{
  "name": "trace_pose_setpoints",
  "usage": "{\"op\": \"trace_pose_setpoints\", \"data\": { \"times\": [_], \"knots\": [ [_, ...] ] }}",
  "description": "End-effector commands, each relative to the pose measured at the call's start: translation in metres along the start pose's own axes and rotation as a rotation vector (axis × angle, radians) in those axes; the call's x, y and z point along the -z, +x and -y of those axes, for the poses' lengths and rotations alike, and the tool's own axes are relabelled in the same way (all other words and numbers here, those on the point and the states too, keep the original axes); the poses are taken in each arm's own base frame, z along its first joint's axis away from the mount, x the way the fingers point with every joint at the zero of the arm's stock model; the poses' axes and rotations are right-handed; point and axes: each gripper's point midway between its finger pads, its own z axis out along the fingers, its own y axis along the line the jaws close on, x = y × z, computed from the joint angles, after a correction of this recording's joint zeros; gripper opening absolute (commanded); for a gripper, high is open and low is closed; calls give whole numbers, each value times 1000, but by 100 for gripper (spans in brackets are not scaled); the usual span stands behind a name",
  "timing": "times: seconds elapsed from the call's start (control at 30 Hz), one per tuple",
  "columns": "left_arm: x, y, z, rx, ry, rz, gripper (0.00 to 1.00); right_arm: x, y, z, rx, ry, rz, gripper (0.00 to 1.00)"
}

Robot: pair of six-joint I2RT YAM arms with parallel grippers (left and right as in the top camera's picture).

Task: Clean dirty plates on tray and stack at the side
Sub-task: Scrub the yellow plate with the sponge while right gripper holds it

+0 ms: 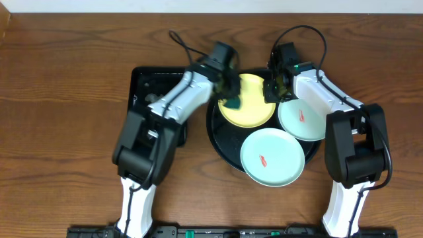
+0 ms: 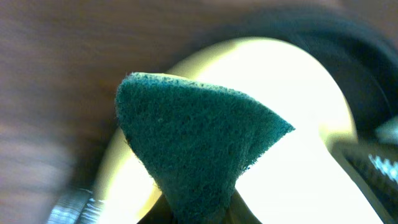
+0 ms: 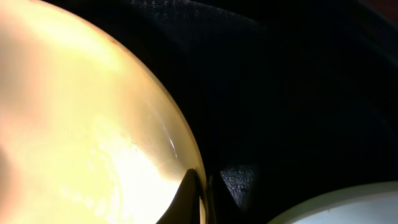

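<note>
Where the round black tray [image 1: 222,142] sits: middle of the overhead frame, on the wood-grain table [image 1: 66,79]; matte, with a raised rim.
Pale yellow plate [image 1: 254,106]: round, shallow and glossy, in the tray's upper part.
Right mint-blue plate [image 1: 310,125]: smooth, reaching past the tray's right rim, with a red smear at centre.
Lower mint-blue plate [image 1: 277,149]: over the tray's lower edge, with a red smear at centre.
Green scouring pad [image 2: 193,143]: coarse and fibrous, folded into a wedge over the yellow plate's left side.
Left gripper [image 1: 229,96]: arm stretched up and right across the rectangular black tray [image 1: 142,79]; jaws pinched on the pad.
Right gripper [image 1: 272,89]: arm bent in from the right to the yellow plate's right edge; jaws closed on its rim, with a dark fingertip [image 3: 185,196] against the edge.
</note>
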Motion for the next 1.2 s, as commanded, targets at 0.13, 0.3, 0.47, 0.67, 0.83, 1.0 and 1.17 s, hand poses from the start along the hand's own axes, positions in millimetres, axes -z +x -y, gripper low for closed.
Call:
{"op": "trace_pose_setpoints", "data": {
  "times": [0.13,0.3,0.47,0.67,0.83,1.0,1.17],
  "knots": [
    [-5,43,48,-81,63,-78,8,-2,4,-10,-13,-25,-10,1],
    [-19,42,30,15,-41,-33,8,-2,4,-10,-17,-25,-11,1],
    [-45,48,8,51,-77,-68,8,-2,5,-10,-18,-24,-14,1],
    [-56,38,-46,-132,-273,-43,8,-2,6,-9,-21,-23,-20,1],
    [-24,6,-94,-299,-579,46,8,-2,9,-9,-21,-21,-32,1],
    [-14,1,-98,-371,-658,48,8,-2,11,-8,-24,-19,-38,1],
    [-36,31,-58,-322,-461,-25,7,-2,11,-8,-39,-19,-39,1]
  ]
}}
